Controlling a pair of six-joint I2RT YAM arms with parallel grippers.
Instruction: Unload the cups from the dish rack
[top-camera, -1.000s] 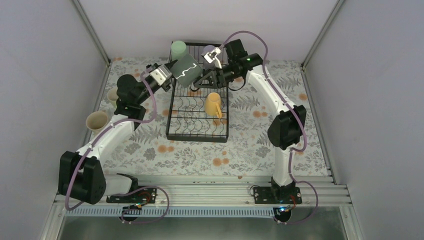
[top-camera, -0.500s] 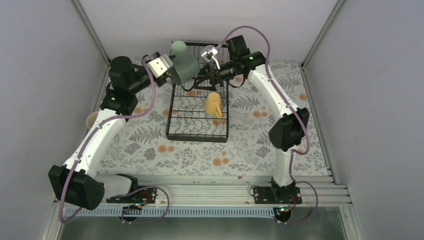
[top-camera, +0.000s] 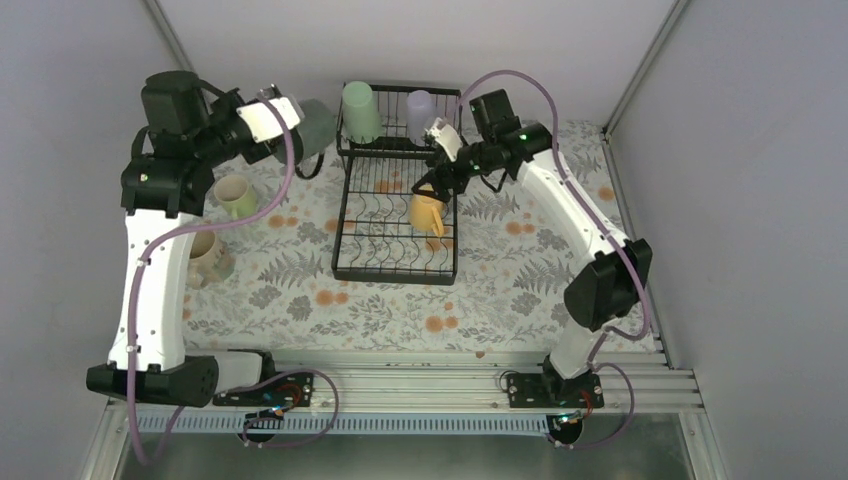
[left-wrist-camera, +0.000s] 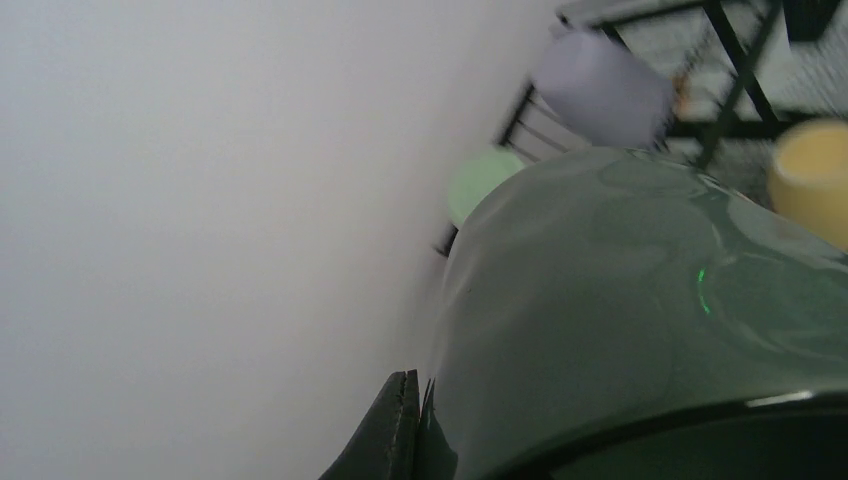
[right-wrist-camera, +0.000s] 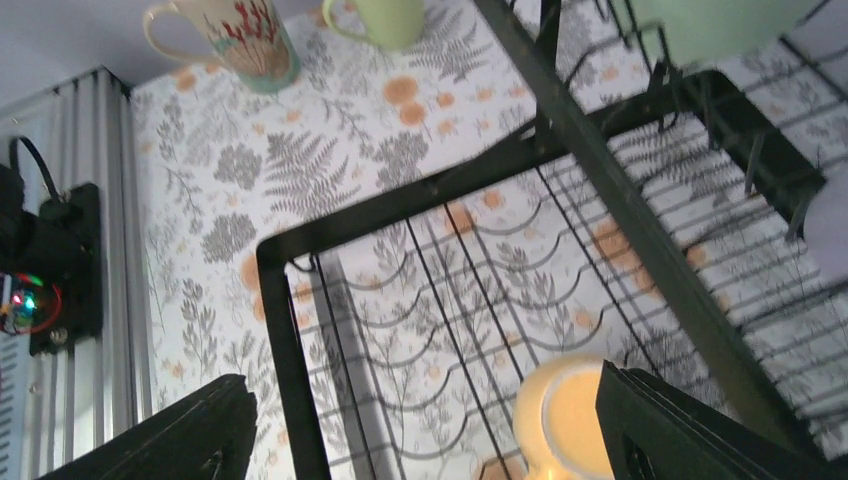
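My left gripper (top-camera: 297, 120) is shut on the dark grey-green mug (top-camera: 316, 127), held in the air left of the black wire dish rack (top-camera: 345, 215). In the left wrist view that mug (left-wrist-camera: 640, 320) fills the frame beside my pinched fingertips (left-wrist-camera: 405, 420). On the rack's upper shelf stand a mint-green tumbler (top-camera: 358, 110) and a lavender tumbler (top-camera: 420, 105). A yellow-orange mug (top-camera: 427, 210) sits in the lower tray. Just above it hangs my right gripper (top-camera: 438, 170), open. From the right wrist, the yellow-orange mug (right-wrist-camera: 565, 415) shows close to the right finger (right-wrist-camera: 680, 430).
A light green mug (top-camera: 238, 197) and a beige mug with a reddish pattern (top-camera: 205, 258) stand on the flowered tablecloth left of the rack. White walls close in at the back and both sides. The rack's thick top bar (right-wrist-camera: 620, 200) crosses the right wrist view.
My left arm has taken the dark mug from my right gripper and swung it up and to the left. My right gripper has opened and dropped over the yellow-orange mug.
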